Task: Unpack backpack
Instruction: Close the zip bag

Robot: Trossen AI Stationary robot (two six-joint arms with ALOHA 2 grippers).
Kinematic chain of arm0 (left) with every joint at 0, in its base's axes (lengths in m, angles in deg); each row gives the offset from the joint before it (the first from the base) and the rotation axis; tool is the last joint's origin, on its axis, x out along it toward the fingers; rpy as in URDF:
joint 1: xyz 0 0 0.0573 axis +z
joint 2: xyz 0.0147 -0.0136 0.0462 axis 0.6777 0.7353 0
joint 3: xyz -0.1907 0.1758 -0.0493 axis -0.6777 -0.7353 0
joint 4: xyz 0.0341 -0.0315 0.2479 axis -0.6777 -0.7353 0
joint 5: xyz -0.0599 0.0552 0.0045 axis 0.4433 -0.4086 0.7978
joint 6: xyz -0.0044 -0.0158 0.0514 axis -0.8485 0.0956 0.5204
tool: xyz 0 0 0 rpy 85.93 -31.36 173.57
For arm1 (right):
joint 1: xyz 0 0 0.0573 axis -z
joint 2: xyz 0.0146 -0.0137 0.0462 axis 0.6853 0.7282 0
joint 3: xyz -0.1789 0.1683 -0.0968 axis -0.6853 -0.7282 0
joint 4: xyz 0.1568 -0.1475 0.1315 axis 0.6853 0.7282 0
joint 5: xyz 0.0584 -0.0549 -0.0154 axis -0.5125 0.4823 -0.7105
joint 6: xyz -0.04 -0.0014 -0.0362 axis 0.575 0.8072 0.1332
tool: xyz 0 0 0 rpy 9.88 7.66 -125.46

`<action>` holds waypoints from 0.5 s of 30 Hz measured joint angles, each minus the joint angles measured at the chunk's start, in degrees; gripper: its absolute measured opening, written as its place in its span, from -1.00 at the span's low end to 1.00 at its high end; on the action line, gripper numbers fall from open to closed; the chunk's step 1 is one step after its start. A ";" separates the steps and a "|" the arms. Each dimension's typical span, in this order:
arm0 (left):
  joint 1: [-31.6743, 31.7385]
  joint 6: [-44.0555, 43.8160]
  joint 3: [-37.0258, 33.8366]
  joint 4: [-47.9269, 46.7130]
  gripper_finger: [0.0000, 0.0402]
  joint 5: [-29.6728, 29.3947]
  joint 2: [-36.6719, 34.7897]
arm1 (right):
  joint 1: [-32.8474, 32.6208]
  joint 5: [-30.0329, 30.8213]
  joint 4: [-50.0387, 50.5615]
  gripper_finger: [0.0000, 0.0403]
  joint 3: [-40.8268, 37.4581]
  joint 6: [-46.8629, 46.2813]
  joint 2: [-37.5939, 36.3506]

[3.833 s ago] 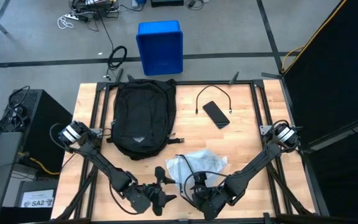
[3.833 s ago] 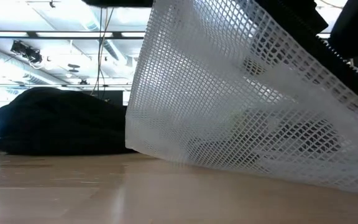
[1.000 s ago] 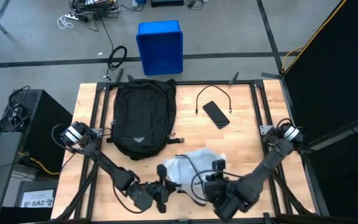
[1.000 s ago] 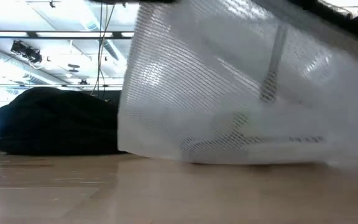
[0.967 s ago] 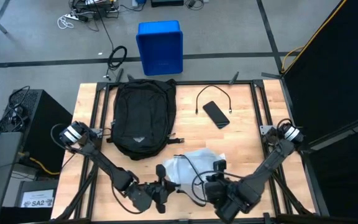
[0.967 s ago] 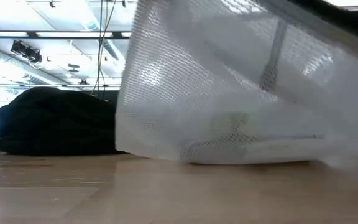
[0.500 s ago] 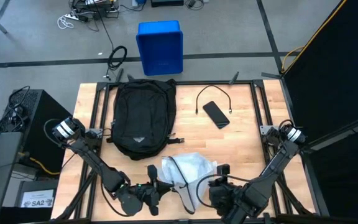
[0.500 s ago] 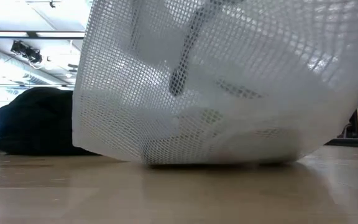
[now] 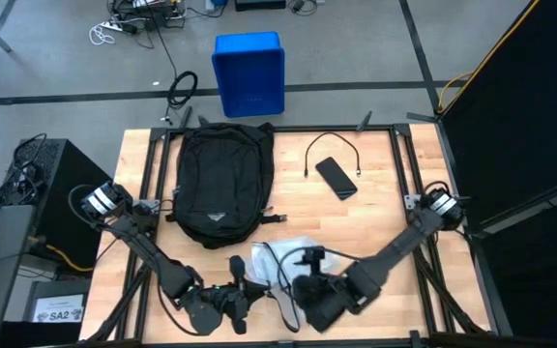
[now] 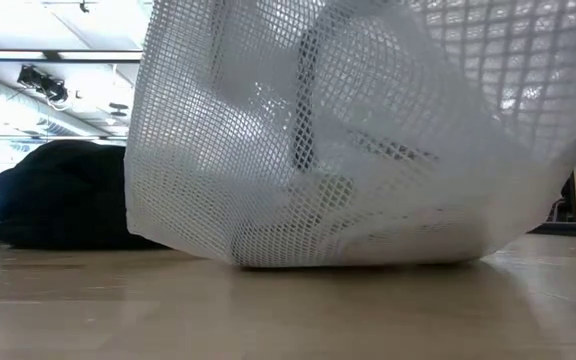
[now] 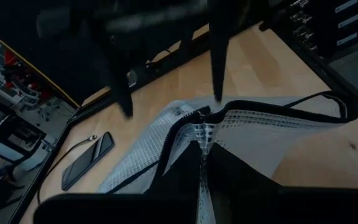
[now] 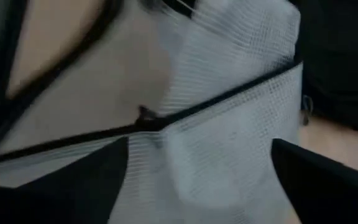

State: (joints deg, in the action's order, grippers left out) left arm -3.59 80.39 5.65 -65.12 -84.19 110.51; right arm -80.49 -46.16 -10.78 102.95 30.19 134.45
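The black backpack [image 9: 222,184] lies flat on the table's far left part, untouched; the low view shows it behind as a dark mound [image 10: 58,195]. A white mesh bag [image 9: 293,249] with black trim sits near the front edge, its bottom on the wood [image 10: 348,255]. My left gripper [image 9: 252,283] is shut on the bag's rim. My right gripper [image 9: 307,263] stands open over the bag's mouth, its fingers [image 11: 219,62] wide apart. My left gripper pinches the mesh bag's black-trimmed rim [image 11: 202,144] between its two fingers, coming nearly level from the table's left. The rim is held up off the table, while the bag's bottom stays on the wood. Whether my right gripper's fingertip touches the rim, I cannot tell.
A black phone [image 9: 336,177] and a thin black cable [image 9: 332,147] lie at the table's far right. A blue bin [image 9: 249,72] stands on the floor beyond the far edge. Bare wood [image 9: 375,232] shows between the phone and the bag.
My right gripper has opened and swung toward the table's left, so it now stands over the bag's mouth. My left gripper drew the rim a little toward the table's left, then kept still. The bag slid left and is not stretched toward the right any more.
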 joint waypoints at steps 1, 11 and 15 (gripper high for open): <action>0.00 -0.01 0.00 -0.15 -1.00 0.01 0.00 | 0.92 -0.90 -1.29 0.89 -0.39 0.56 0.29; 0.02 -0.17 0.00 -0.54 -1.00 0.50 0.04 | 5.31 -12.91 -2.14 0.67 -2.51 1.69 5.19; 0.02 -0.17 0.00 -0.43 -1.00 0.50 0.04 | 5.57 -15.00 -1.64 0.37 -2.58 1.66 6.16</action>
State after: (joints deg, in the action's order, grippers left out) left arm -3.57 80.22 5.65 -65.55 -83.69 110.54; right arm -74.92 -61.16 -12.42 100.37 31.85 140.61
